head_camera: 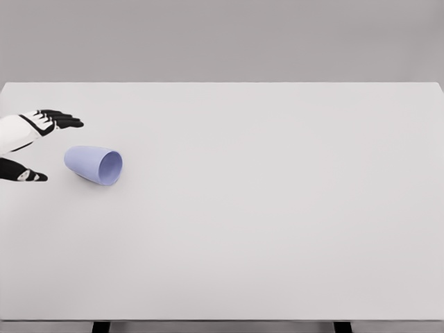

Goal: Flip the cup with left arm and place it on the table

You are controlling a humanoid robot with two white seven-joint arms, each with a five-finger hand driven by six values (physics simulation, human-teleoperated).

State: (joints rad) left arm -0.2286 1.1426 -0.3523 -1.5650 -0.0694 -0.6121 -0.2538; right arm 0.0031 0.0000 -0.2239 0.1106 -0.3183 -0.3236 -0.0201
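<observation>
A pale blue cup [94, 164] lies on its side on the white table [263, 208], its open mouth facing right and toward me. My left hand [43, 147] comes in from the left edge, just left of the cup's base and not touching it. Its black fingers [61, 119] are spread above and its thumb [24, 173] is below, holding nothing. The right arm is out of view.
The table's far edge runs across the top and its near edge along the bottom of the head view. Two dark table legs [101, 326] show under the near edge.
</observation>
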